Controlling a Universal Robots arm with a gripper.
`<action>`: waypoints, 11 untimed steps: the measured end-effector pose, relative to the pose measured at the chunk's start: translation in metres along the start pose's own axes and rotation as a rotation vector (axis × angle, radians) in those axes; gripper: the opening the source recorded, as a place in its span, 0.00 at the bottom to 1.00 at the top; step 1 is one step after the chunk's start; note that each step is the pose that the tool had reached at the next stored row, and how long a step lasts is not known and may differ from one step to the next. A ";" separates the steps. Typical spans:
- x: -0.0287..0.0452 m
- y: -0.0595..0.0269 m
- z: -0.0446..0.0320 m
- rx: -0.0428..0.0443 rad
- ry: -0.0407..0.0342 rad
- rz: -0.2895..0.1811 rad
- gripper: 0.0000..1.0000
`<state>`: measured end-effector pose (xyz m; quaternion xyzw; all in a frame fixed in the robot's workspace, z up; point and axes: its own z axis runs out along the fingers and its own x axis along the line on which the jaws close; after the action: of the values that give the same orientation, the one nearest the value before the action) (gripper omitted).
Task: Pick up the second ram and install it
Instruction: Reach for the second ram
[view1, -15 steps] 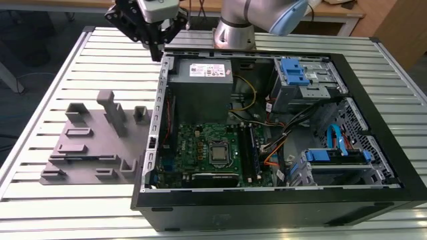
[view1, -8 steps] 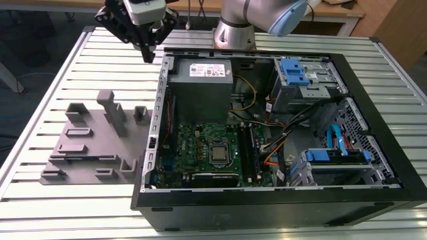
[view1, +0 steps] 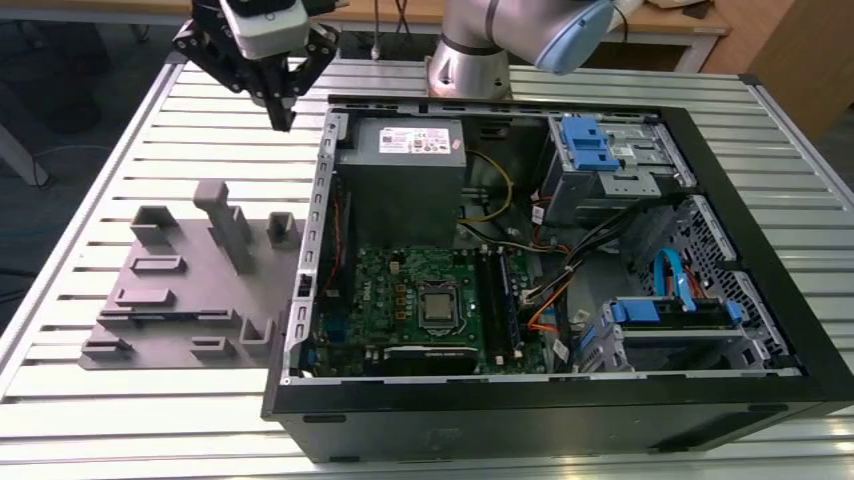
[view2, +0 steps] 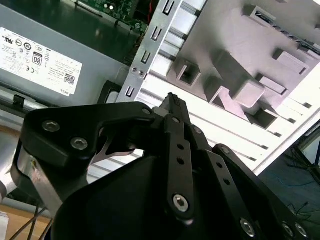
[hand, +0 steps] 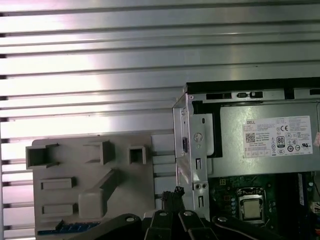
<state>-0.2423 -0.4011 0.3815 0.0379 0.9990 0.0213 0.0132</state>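
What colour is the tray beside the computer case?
The tray is grey, clearest in the exterior view.

White printed label (hand: 278, 137) with barcodes sits on the grey power supply (hand: 231, 150)

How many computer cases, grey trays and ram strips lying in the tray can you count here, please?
computer case: 1
grey tray: 1
second ram, lying in the tray: 1
Total: 3

The moulded plastic tray (view1: 180, 300) was grey, the slatted metal tabletop (view1: 187, 150) striped silver, the wide circuit board (view1: 387, 290) green, and the slim circuit strip (hand: 70, 227) seemingly dark blue.
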 end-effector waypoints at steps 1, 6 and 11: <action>0.0017 -0.0005 0.0008 -0.0001 -0.0001 0.000 0.07; 0.0094 -0.0042 0.0067 -0.0002 -0.0001 0.000 0.07; 0.0195 -0.0107 0.0152 -0.0001 0.0000 0.000 0.07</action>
<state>-0.2621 -0.4096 0.3653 0.0378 0.9990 0.0213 0.0132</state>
